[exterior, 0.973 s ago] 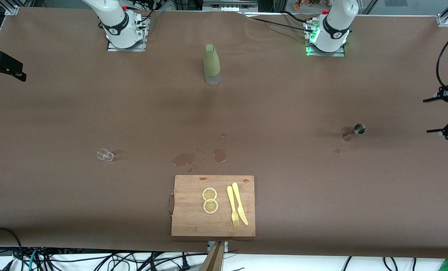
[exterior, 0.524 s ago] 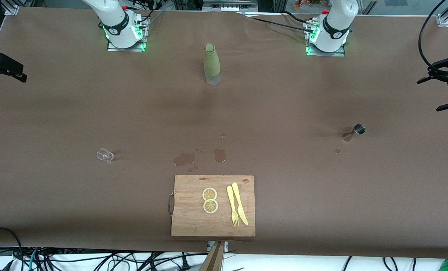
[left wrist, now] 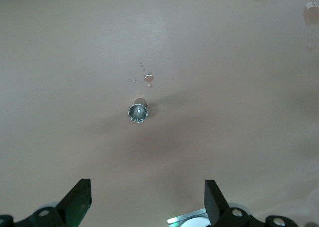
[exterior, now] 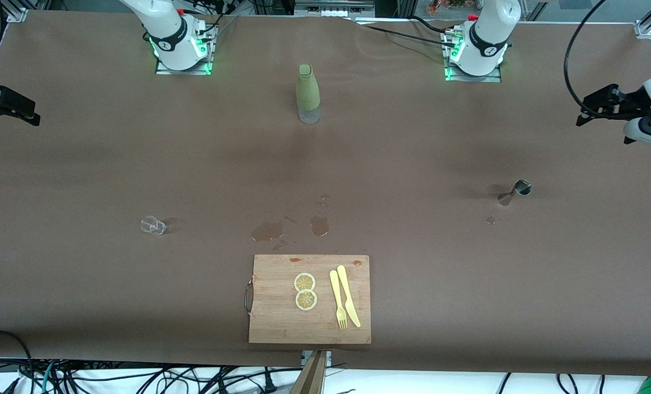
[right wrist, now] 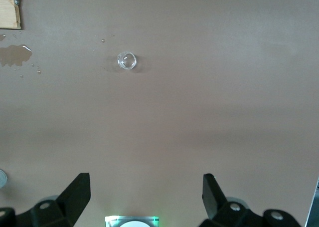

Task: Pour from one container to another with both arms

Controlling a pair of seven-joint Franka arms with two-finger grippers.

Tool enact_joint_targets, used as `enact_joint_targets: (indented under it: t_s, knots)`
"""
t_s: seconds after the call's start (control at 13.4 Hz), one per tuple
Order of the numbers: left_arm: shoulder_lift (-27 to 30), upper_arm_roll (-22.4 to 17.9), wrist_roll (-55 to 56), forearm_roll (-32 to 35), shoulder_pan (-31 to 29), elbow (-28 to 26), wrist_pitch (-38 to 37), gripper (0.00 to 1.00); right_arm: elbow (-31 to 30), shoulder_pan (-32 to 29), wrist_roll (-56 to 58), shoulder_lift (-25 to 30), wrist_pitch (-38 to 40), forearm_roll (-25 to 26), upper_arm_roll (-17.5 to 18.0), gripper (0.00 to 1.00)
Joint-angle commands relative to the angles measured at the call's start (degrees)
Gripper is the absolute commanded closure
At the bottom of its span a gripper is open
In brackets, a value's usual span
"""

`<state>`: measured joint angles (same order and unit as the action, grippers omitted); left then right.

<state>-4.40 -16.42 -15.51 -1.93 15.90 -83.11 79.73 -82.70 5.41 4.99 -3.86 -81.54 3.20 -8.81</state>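
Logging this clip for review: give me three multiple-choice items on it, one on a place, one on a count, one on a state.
1. Where does the jigger stand?
A. on the cutting board
B. on the table toward the left arm's end
C. beside the green bottle

2. How many lemon slices lie on the cutting board?
A. one
B. two
C. four

3. What is the state of the left tool?
A. open and empty
B. shut on the jigger
C. shut on the glass cup

Answers:
1 B, it stands alone on the brown cloth at that end, away from the board and the green bottle.
2 B, two round slices lie next to the yellow fork and knife.
3 A, its fingers stand wide apart above the jigger, holding nothing.
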Motion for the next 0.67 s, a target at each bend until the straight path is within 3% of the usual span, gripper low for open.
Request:
enact_joint_targets:
  t_s: [0.0,0.15,0.37,0.6]
  knots:
    - [1.4,-0.1,1.5,2.1,-0.2,-0.6,0.5,0.0,-0.5,-0.8,-0.7,0.6,-0.6,0.7,0.3,0.0]
    - [1.1,-0.5,0.0,2.0,-0.4,-1.0,4.2,0.0,-0.5,-0.8,-0.7,0.6,-0.6,0.7,0.3,0.0]
    - [1.1,-0.8,-0.9,1.3,-0.8,-1.3,4.0,0.0,-0.6,-0.8,-0.7,0.6,-0.6,0.6,0.3,0.0]
    - [1.0,-0.2,9.0,1.8,-0.7,-0.7,4.1,0.0,-0.5,-0.8,-0.7,0.6,-0.6,0.6,0.2,0.0]
